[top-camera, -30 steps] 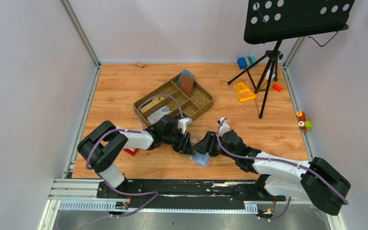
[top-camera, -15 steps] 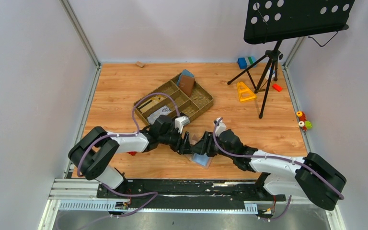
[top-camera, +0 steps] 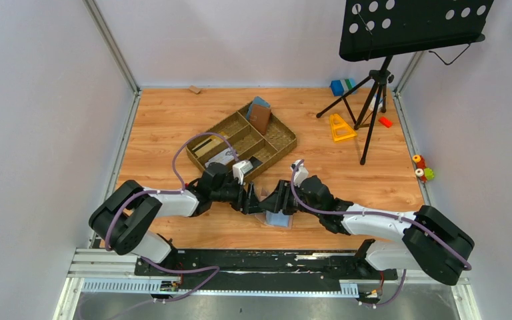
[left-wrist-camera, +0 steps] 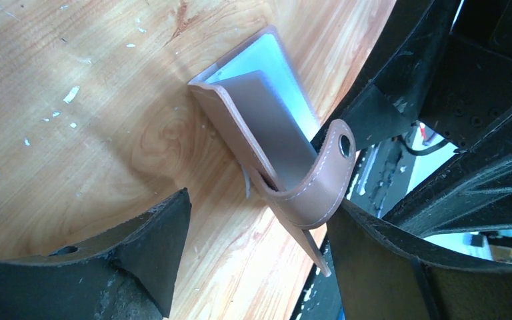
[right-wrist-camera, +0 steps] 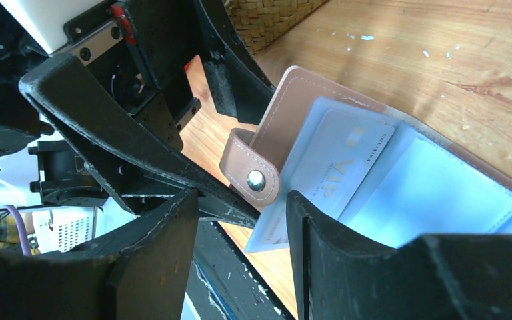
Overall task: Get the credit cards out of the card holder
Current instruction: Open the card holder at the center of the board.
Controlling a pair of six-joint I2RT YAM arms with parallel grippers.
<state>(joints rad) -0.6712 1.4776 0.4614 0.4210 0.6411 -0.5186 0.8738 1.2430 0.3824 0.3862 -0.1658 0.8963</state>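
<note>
Two sets of fingers face across the open card holder point(top-camera: 279, 219) on the desk point(top-camera: 373, 167): my left fingers point(left-wrist-camera: 167, 240) spread wide, my right fingers point(right-wrist-camera: 167, 247) half spread, nearer the card point(right-wrist-camera: 337, 170) jutting toward them.

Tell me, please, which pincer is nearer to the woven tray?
Left. The left pincer sits just in front of the near wall of the woven tray; the right pincer is farther to the right, at the card holder.
</note>
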